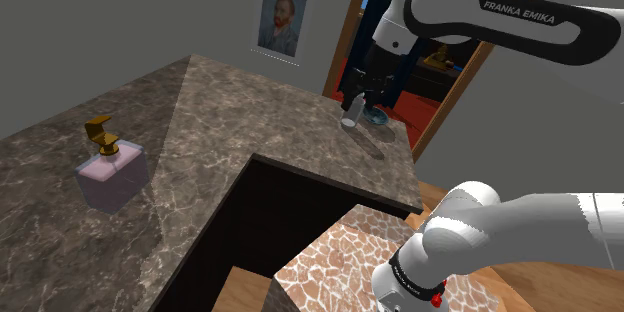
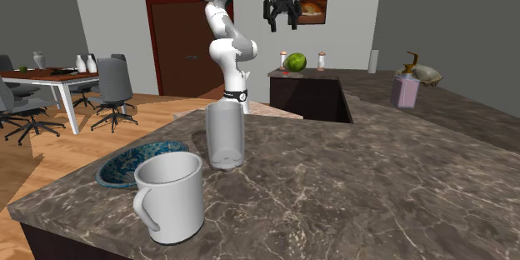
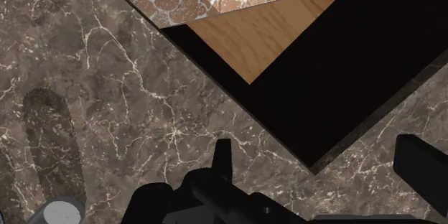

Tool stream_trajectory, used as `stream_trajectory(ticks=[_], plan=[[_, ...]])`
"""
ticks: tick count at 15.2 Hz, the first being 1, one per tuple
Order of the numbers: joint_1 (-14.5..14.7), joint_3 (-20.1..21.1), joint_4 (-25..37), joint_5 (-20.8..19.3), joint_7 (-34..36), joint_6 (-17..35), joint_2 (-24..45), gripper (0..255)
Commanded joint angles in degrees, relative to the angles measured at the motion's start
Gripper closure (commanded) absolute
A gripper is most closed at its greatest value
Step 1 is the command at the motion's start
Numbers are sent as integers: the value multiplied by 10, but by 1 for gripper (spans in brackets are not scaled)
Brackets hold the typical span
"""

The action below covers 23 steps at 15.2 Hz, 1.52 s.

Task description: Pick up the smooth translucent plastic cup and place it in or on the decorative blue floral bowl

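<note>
**Shoulder view.** The brown marbled worktop (image 1: 200, 150) runs L-shaped across the left and centre of the frame. The translucent cup (image 1: 349, 114) stands upright at the worktop's far corner, upper centre-right. The blue floral bowl (image 1: 378, 117) is just beside it on the right. The gripper (image 1: 358, 90) hangs over the cup, clear of it. The finger spacing cannot be read from this angle. One white arm link crosses the upper right, and the arm's base sits on the stone-patterned stand (image 1: 335, 255) at lower right. A soap dispenser (image 1: 110, 168) with a gold pump sits at frame left, well apart from the cup. A framed portrait (image 1: 280, 15) hangs on the far wall.

**Second exterior view.** This camera faces the arm across the worktop (image 2: 375, 183). The cup (image 2: 225, 136) is upright at frame centre, with the bowl (image 2: 125, 167) at lower left near it. This view adds a white mug (image 2: 172, 196) in the foreground and a melon (image 2: 294, 62) on the far run of worktop. It also adds a dining table (image 2: 50, 75) with chairs at far left. The arm rises behind the cup, folds back at the elbow and carries the gripper (image 2: 281, 23) to top centre, high above the worktop. The fingers (image 2: 271, 17) point down, spread apart, and hold nothing.

**Wrist view.** The gripper (image 3: 319, 151) looks straight down. Its two fingers (image 3: 222, 159) stand wide apart, with only worktop (image 3: 108, 79) and the black cut-out between them. The cup's grey rim (image 3: 61, 212) lies outside the gap, beside one finger, and its long shadow falls on the marble.
</note>
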Motion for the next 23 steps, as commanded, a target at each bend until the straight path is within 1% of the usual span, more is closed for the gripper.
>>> stream_trajectory(ticks=[1,7,13,18,23], plan=[[0,0,0,0,0,0,0,0],[-13,-69,2,-44,-107,52,63,0],[-19,-135,34,-70,-214,106,154,0],[-18,-187,84,-70,-306,146,246,0],[-19,-231,153,-42,-403,175,353,0]])
